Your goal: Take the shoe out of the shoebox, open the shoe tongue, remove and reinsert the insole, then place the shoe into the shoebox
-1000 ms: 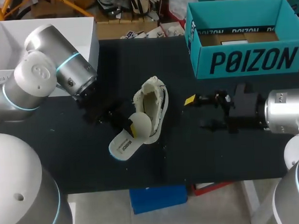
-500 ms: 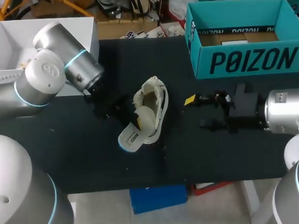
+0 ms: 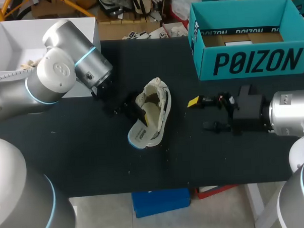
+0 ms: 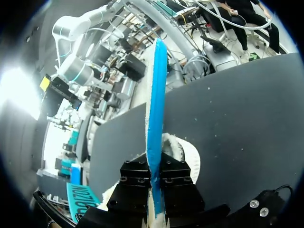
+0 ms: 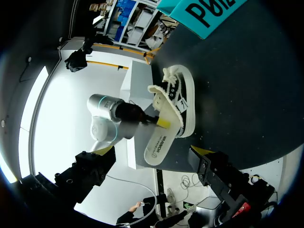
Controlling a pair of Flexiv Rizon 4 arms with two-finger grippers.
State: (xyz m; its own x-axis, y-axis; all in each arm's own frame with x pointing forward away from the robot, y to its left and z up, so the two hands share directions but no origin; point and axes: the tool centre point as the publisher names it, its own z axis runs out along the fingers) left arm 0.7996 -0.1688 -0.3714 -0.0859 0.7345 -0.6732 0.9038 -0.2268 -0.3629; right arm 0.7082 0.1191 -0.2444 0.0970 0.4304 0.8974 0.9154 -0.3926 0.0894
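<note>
The cream shoe point(image 3: 155, 106) lies on the black table point(image 3: 83, 157), opening up. Its insole point(image 3: 139, 136), white on top with a blue underside, runs from inside the shoe out over the heel end. My left gripper point(image 3: 133, 110) is at the shoe's left side, shut on the insole. In the left wrist view the insole point(image 4: 156, 114) stands edge-on, clamped between the black fingers point(image 4: 136, 176), with the shoe point(image 4: 185, 153) just beyond. My right gripper point(image 3: 199, 114) hovers open to the right of the shoe, holding nothing. The right wrist view shows the shoe point(image 5: 179, 97) and insole point(image 5: 158, 144) ahead of the fingers.
The teal shoebox point(image 3: 251, 64) stands open at the back right, behind my right arm. A white box point(image 3: 18, 46) sits at the back left, close behind my left arm.
My left arm has moved right and back toward the shoe, carrying the insole with it. Less of the insole sticks out past the heel. The right arm has stayed put.
</note>
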